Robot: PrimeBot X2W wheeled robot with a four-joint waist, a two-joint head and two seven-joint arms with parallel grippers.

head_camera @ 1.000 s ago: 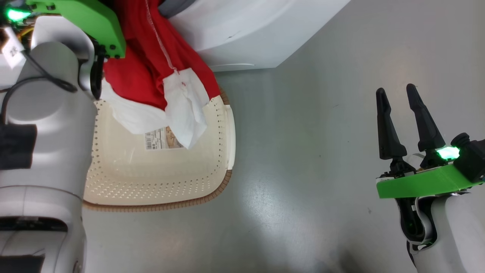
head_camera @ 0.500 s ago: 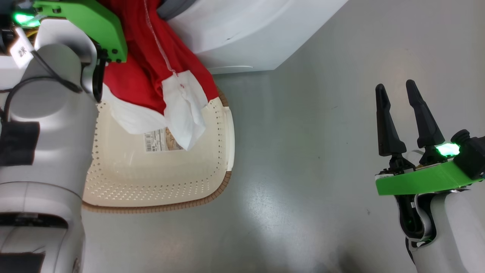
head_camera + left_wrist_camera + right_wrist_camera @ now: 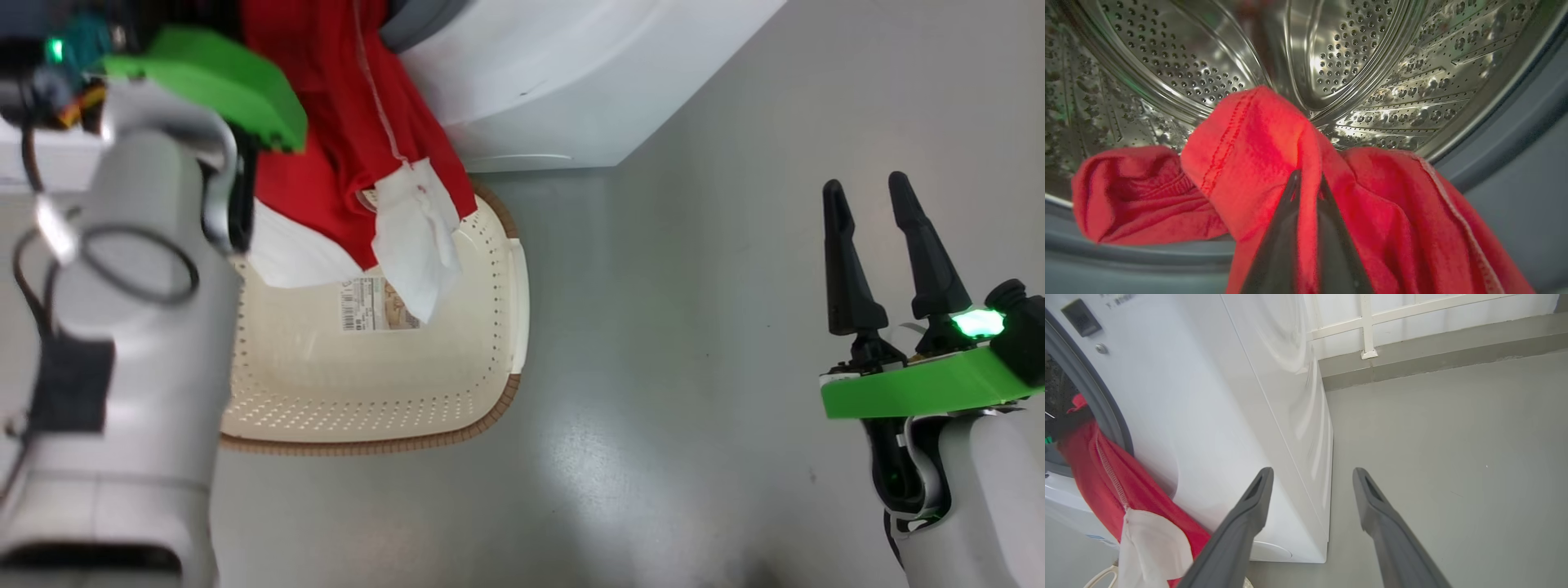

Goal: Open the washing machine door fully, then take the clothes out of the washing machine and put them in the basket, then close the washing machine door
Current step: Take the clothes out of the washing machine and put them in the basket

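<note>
My left gripper point(image 3: 1308, 179) is shut on a fold of the red clothes point(image 3: 1257, 143) at the mouth of the steel drum point(image 3: 1355, 57). In the head view the clothes point(image 3: 343, 139) hang out of the washing machine point(image 3: 571, 73), red with white ends dangling over the far rim of the cream basket point(image 3: 490, 351), which stands on the floor in front of the machine. My right gripper point(image 3: 869, 200) is open and empty, well to the right above the bare floor; its wrist view shows the washing machine point(image 3: 1216, 396) and the clothes point(image 3: 1110, 486) trailing from its opening. The washing machine door is out of view.
Grey floor point(image 3: 669, 343) stretches to the right of the basket and the machine. A white railing point(image 3: 1367, 326) and a low kerb run along the far side of the floor in the right wrist view.
My left gripper has shut on the red clothes. The whole head view has shifted a little to the right, and the left arm has risen slightly with the fabric.
</note>
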